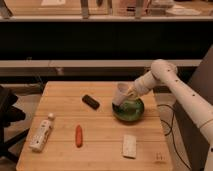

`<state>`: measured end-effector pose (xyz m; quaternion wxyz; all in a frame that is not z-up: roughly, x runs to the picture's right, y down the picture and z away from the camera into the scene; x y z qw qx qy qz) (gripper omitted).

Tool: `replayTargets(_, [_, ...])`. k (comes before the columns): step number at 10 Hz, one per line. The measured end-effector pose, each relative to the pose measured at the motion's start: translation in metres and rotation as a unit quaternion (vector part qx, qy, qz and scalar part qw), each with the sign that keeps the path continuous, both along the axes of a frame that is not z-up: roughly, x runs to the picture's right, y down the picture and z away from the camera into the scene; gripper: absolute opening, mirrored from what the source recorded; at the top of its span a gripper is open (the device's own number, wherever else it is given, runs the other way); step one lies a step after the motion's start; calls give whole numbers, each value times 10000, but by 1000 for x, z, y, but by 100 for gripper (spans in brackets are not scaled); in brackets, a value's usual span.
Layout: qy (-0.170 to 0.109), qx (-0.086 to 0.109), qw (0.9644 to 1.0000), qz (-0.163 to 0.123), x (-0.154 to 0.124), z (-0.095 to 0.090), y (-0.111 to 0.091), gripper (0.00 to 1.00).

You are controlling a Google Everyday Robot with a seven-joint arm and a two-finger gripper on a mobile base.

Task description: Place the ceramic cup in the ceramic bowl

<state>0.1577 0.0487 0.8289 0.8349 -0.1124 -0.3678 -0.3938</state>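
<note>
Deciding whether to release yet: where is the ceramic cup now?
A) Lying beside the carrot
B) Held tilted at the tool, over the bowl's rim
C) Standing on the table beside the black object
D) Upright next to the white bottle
B: the tool holds the ceramic cup tilted, above the near-side rim of the ceramic bowl.

It looks like an office or lab workspace. A wooden table (100,125) stands before a long dark counter (100,40), with a black office chair (7,115) at left and a cable (173,122) trailing on the floor. The gripper (131,91) holds the ceramic cup (120,94) over the ceramic bowl (129,111).
</note>
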Motion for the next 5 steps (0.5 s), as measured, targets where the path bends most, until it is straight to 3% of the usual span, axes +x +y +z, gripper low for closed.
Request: replayTargets(5, [6,-10,10000,20,9,1,1,0])
